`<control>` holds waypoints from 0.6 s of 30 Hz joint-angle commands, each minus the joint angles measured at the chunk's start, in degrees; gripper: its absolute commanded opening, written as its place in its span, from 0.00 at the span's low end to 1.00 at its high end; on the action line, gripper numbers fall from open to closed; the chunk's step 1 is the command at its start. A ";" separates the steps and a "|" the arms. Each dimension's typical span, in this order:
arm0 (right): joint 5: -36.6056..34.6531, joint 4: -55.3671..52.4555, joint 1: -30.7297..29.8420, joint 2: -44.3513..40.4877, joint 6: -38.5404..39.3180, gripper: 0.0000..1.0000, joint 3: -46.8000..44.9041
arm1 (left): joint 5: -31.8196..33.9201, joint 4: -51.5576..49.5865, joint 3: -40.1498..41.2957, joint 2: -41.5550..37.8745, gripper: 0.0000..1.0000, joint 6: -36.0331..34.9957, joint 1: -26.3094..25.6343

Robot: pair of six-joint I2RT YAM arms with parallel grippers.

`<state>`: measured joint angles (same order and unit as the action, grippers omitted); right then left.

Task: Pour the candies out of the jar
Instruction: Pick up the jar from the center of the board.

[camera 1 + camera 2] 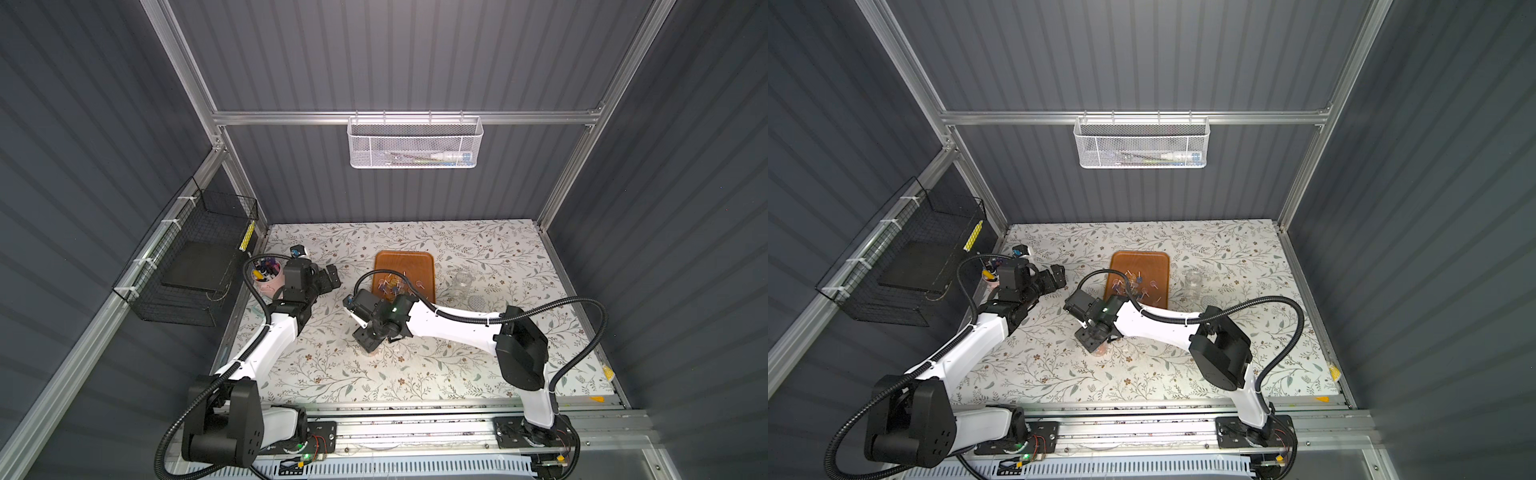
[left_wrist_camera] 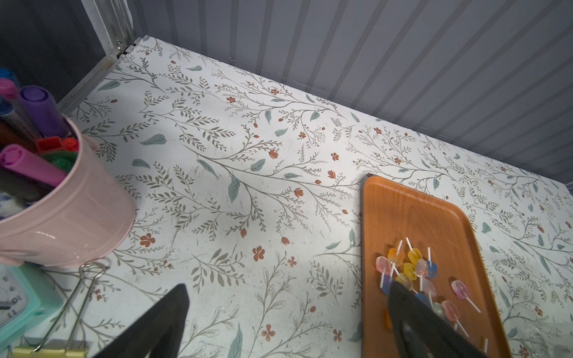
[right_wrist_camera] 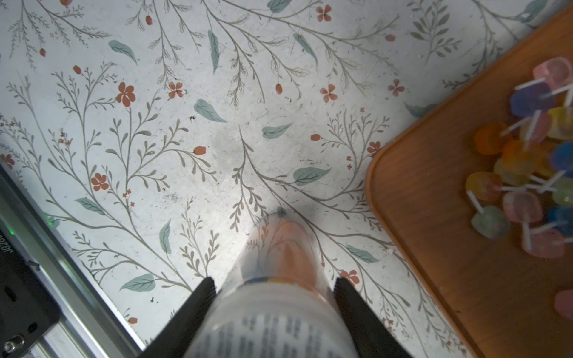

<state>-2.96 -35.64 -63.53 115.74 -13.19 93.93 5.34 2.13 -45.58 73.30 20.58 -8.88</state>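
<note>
A blurred clear jar (image 3: pixel 279 303) with a printed white label and orange tints inside sits between the fingers of my right gripper (image 3: pixel 274 283), which is shut on it. In both top views that gripper (image 1: pixel 368 338) (image 1: pixel 1094 338) points down over the floral table, in front of the brown tray (image 1: pixel 405 259) (image 1: pixel 1140 259). The candies (image 1: pixel 392 286) (image 1: pixel 1133 284) (image 2: pixel 412 269) (image 3: pixel 527 161), small lollipops on white sticks, lie loose on the tray (image 2: pixel 403 210) (image 3: pixel 418 201). My left gripper (image 2: pixel 288 288) (image 1: pixel 330 278) hangs open and empty to the left of the tray.
An empty glass jar (image 1: pixel 461 282) (image 1: pixel 1192 282) and a lid (image 1: pixel 476 301) stand right of the tray. A pink bucket of markers (image 2: pixel 77 210) (image 1: pixel 268 278), a teal clock (image 2: pixel 18 297) and a binder clip (image 2: pixel 62 325) sit at far left. Wire baskets (image 1: pixel 415 143) (image 1: pixel 187 266) hang on the walls.
</note>
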 commanded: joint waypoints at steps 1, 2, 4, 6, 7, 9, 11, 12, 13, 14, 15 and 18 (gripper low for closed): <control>0.83 -0.19 0.28 -3.41 -0.67 0.54 -0.45 | -1.10 -1.69 -0.60 0.22 1.00 -1.33 0.45; 1.17 -0.32 0.57 -4.32 -0.82 0.54 -0.65 | -1.72 -1.66 -0.69 0.27 1.00 -1.37 0.45; 2.71 -0.73 1.89 -6.53 -1.47 0.53 -1.37 | -3.30 -1.60 -0.89 0.42 1.00 -2.19 0.40; 5.82 -0.71 4.41 -9.71 -2.07 0.52 -3.17 | -6.93 -1.60 -1.34 0.75 1.00 -3.26 0.35; 7.36 -0.69 5.77 -11.26 -2.34 0.52 -3.99 | -8.81 -1.60 -1.71 0.87 1.00 -3.64 0.36; 12.45 -0.96 9.80 -14.63 -2.84 0.54 -5.85 | -14.20 -1.81 -3.00 1.35 1.00 -4.65 0.36; 17.01 -1.85 14.20 -17.35 -3.11 0.54 -7.13 | -20.29 -2.36 -4.71 1.96 1.00 -5.61 0.27; 19.18 -2.33 16.31 -18.57 -3.00 0.54 -7.58 | -22.75 -2.96 -5.67 2.40 1.00 -6.18 0.06; 21.28 -2.78 18.77 -19.86 -2.85 0.54 -8.00 | -25.96 -3.90 -7.01 2.84 1.00 -6.94 -0.31; 24.41 -3.27 21.22 -21.02 -2.65 0.53 -8.22 | -28.21 -5.03 -8.37 3.47 1.00 -7.79 -0.96; 26.45 -3.77 23.26 -21.89 -2.42 0.52 -8.23 | -29.66 -6.34 -9.73 4.02 1.00 -8.54 -1.77; 33.11 -4.63 29.11 -24.17 -1.54 0.51 -7.87 | -34.41 -9.50 -13.81 6.00 1.00 -11.39 -5.30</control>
<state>19.97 -38.28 -36.75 93.60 -15.40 86.46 -19.73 -3.40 -55.66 78.13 13.37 -11.62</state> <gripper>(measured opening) 0.565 0.996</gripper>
